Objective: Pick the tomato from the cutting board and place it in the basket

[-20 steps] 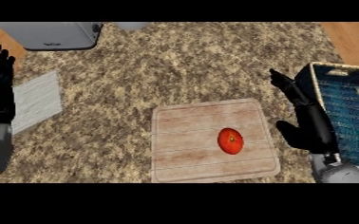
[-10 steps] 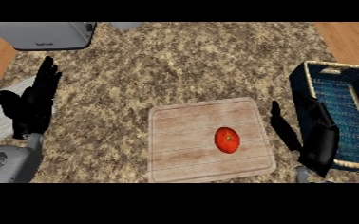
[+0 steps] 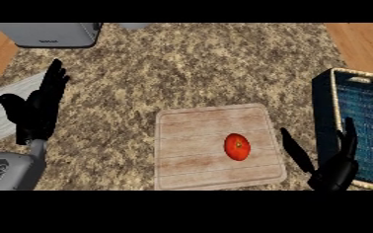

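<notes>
In the head view, you had the tomato (image 3: 238, 146) lying on the wooden cutting board (image 3: 197, 138), toward its right half and a little below the middle, with nothing touching it. The board sat flat on the speckled stone counter (image 3: 204, 64), its long sides roughly level with the lower edge of the view.

Your right hand (image 3: 334, 170) was low at the right, just off the board's lower right corner, fingers spread and straight, the thumb angled out toward the board (no contact with the tomato or the board that you could see). It held nothing. Directly behind and to the right of it stood the basket (image 3: 329, 103), dark-walled with a pale woven rim and a blue slatted floor, cut off by the right edge of the view; the hand overlapped its near corner.

Your left hand (image 3: 38, 111) was at the far left, upright with its fingers straight and pointing away from you, resting and holding nothing, well apart from the board. Beside it lay a pale flat sheet (image 3: 18, 91), partly hidden by the hand. A grey metal appliance (image 3: 51, 33) sat at the counter's far left corner.
</notes>
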